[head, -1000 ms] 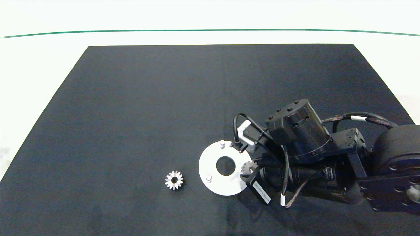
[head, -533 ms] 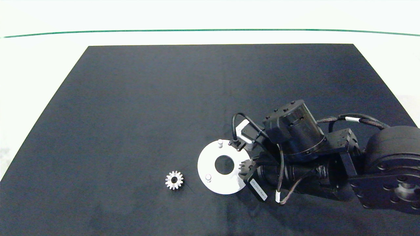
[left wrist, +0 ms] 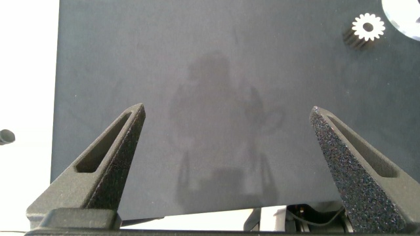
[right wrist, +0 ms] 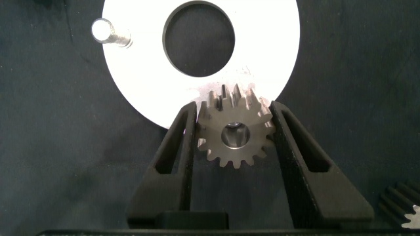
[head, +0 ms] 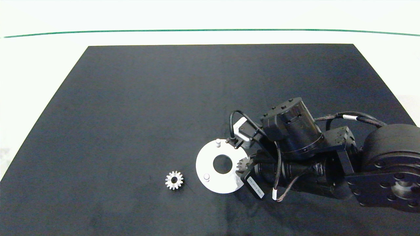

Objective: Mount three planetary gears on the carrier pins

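The right gripper squeezes 1 gear over the white disc, maybe above a hidden pin, while the left gripper hangs wide open.

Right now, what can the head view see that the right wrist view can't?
Only the head view shows the loose gear lying on the black mat beside the white disc, and two bare pins.

Only the right wrist view shows the right gripper shut on a gear, a pin end visible in its bore, plus teeth of another gear at the picture's corner.

Both show the disc, its centre hole and the held gear at the disc's edge.
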